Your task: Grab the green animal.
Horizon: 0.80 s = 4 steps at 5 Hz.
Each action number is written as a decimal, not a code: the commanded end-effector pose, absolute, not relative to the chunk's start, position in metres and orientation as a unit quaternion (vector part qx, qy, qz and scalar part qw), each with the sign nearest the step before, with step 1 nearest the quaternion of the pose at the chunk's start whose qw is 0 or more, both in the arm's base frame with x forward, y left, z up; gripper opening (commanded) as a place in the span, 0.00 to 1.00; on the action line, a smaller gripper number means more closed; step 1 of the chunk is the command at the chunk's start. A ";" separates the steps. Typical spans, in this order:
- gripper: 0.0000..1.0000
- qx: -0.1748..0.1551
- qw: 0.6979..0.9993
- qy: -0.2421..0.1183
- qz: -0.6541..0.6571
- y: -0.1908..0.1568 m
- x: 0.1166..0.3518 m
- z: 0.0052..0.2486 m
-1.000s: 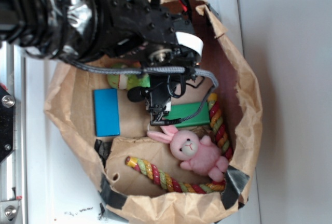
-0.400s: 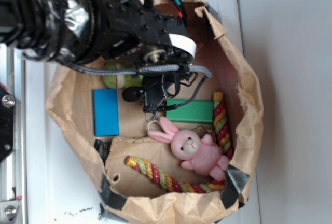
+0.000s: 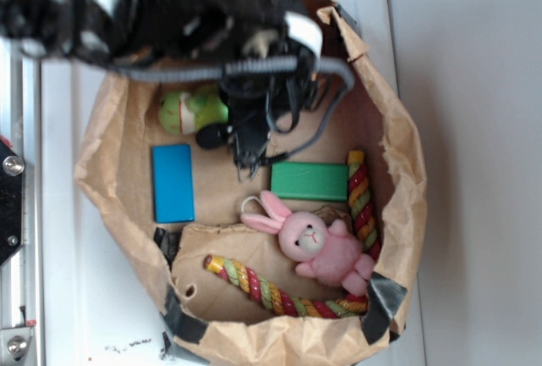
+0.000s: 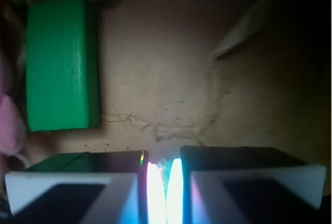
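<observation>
Tool (image 3: 246,167) has shifted over the last sec from above the green block (image 3: 310,181) toward the far side of the paper bag (image 3: 398,171), i.e. toward the green animal (image 3: 193,111). It now hangs w/ tips over bare bag floor between the blue block (image 3: 174,183) and the green block, just beside the animal, touching it and pushing it along. Wrist view: jaws nearly pressed together, thin lit slit between them, nothing held. The arm's move has uncovered more of the animal; it lies by the bag's far wall, next to the blue block's end. Pink bunny (image 3: 318,243) and rope (image 3: 271,290) sit toward the near wall, untouched. Judgement: approach phase only. Tool prob needs to spread its jaws and carry on toward the animal before any grab.
</observation>
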State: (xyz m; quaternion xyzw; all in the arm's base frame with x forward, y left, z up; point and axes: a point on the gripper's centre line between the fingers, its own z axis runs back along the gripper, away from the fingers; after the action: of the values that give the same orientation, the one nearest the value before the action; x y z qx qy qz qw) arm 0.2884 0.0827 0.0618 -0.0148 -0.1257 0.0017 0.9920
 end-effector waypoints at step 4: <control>0.00 -0.026 0.983 -0.184 0.007 0.055 0.263 0.169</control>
State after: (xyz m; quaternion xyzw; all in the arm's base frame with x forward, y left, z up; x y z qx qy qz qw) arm 0.2591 0.0591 0.1557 -0.0311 -0.1589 0.0148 0.9867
